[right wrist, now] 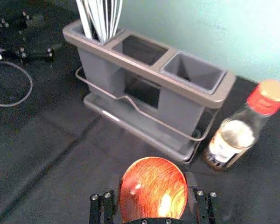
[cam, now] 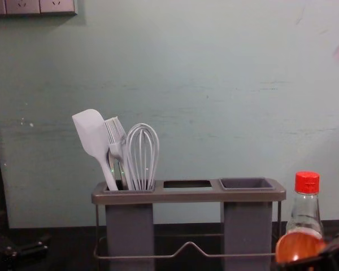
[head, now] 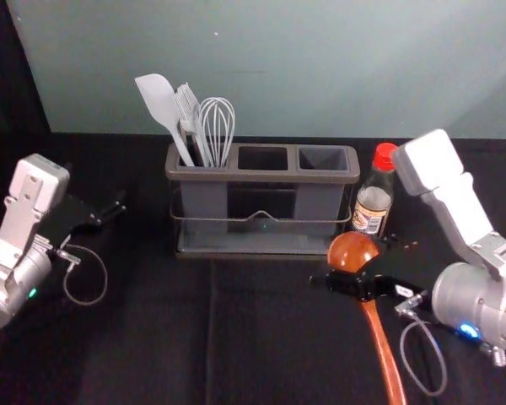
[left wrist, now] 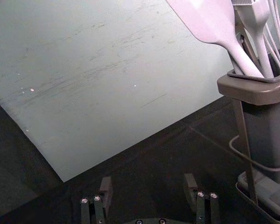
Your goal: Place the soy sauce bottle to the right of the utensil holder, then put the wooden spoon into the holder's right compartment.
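My right gripper (head: 364, 283) is at the front right of the utensil holder (head: 264, 251), shut on the wooden spoon (head: 352, 252) at its bowl. The spoon's handle slopes toward the front. In the right wrist view the gripper (right wrist: 153, 200) has the bowl (right wrist: 154, 189) between its fingers. Upright just right of the holder stands the soy sauce bottle (head: 374, 201), red cap on; it is behind the bowl in the chest view. The holder's right compartment (right wrist: 193, 71) is empty. My left gripper (head: 110, 211) stays at the left, open in its wrist view (left wrist: 149, 191).
A white spatula (cam: 92, 135), a brush (cam: 116, 138) and a whisk (cam: 142, 155) stand in the holder's left compartment. Behind the black-covered table (head: 152, 329) rises a pale wall (cam: 214, 84).
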Tool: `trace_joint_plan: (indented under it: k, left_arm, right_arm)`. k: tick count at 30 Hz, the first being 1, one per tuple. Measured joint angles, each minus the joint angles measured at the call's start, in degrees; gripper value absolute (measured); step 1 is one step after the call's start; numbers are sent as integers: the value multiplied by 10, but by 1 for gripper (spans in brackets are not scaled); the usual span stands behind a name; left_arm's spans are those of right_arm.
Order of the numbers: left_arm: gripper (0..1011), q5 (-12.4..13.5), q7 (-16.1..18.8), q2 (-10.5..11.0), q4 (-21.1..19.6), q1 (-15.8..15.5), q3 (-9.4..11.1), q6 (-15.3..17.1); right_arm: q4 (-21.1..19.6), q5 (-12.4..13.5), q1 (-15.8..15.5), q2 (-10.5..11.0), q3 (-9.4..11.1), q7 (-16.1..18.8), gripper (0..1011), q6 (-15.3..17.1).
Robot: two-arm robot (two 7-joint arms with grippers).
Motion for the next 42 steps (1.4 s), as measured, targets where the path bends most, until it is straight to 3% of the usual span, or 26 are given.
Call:
trace_joint_plan:
  k: [3, 8, 16, 23, 29, 42]
  left_arm:
    - [1005, 0, 0, 0, 0, 0, 0, 0]
    - [1005, 0, 0, 0, 0, 0, 0, 0]
    - [1005, 0, 0, 0, 0, 0, 0, 0]
    - [1005, 0, 0, 0, 0, 0, 0, 0]
    - [1005, 0, 0, 0, 0, 0, 0, 0]
    - [1005, 0, 0, 0, 0, 0, 0, 0]
  right_arm:
    - [-8, -3, -11, 2, 8, 0, 842, -20]
    - [-18, -24, -35, 0, 15, -9, 842, -98]
    - [-7, -53, -74, -6, 25, -27, 842, -292]
    - [17, -64, -81, -9, 32, -30, 842, -393]
    - [29, -64, -80, -12, 33, -30, 842, -410]
    - [28, -64, -80, -12, 33, -29, 842, -406]
